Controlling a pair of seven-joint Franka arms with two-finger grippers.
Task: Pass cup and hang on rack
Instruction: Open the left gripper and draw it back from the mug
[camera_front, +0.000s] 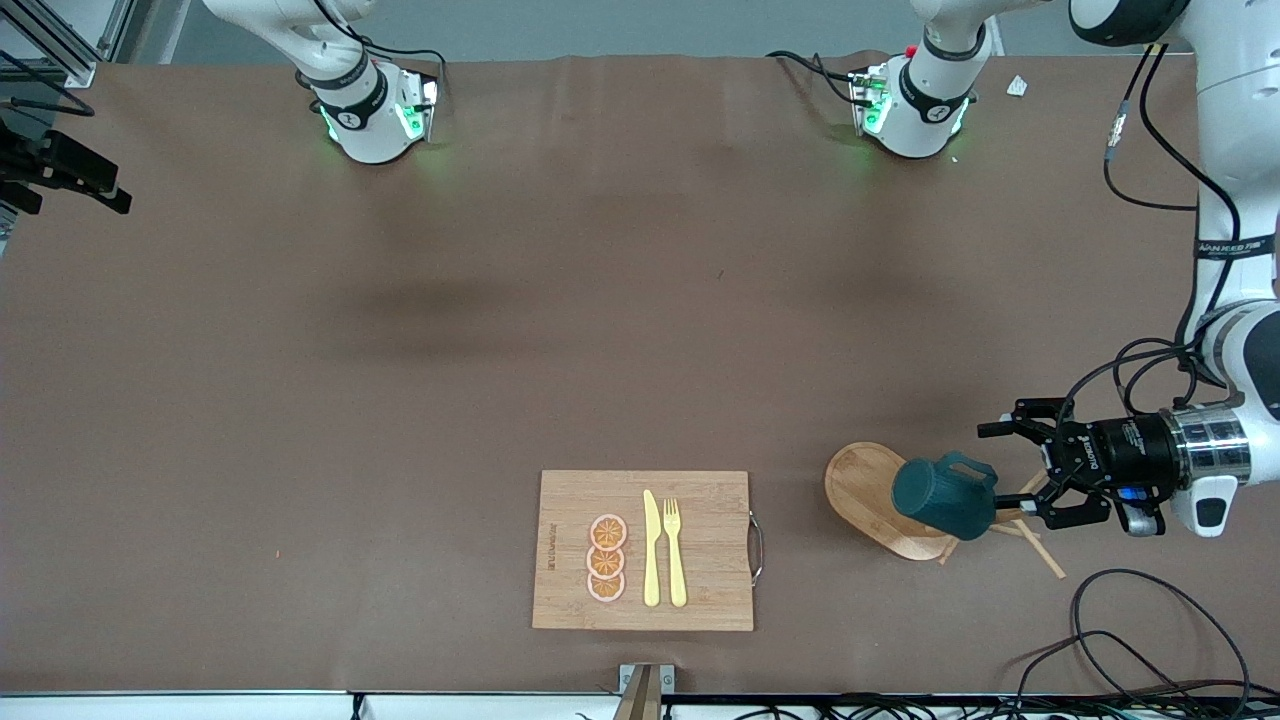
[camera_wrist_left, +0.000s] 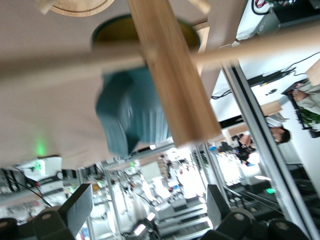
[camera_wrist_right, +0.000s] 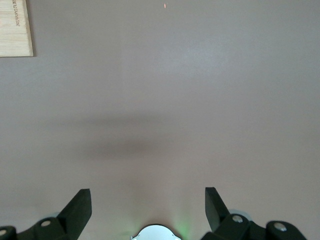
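Cup-hanging is what I see at the left arm's end of the worktop: my left claw (camera_front: 1012, 470) sits level beside the mug tree, fingers spread wide and gripping nothing, its two dark fingertips (camera_wrist_left: 77, 207) apart in the left wrist view. Just off those tips hangs the small dark teal-green ribbed cup (camera_front: 944, 496) with the yellow-ochre inside, tilted on its side, loop handle toward the claw. In the left wrist view the cup is on the light wooden rack (camera_wrist_left: 172, 75), with the square post and a thin dowel peg crossing in front of its mouth; I cannot tell exactly how the handle sits on the peg. The rack's oval bamboo base (camera_front: 860, 490) rests on the brown worktop (camera_front: 400, 400), and more thin pegs stick out below the cup.

Toward the middle of the worktop, nearer to the front camera than the rack's base, lies a rectangular bamboo cutting board (camera_front: 700, 590) with a metal handle. On it are three orange slices (camera_front: 606, 559) in a column, a yellow plastic knife (camera_front: 651, 548) and a yellow plastic fork (camera_front: 675, 551) side by side.

My right claw (camera_wrist_right: 150, 210) waits over bare worktop, released and holding nothing.
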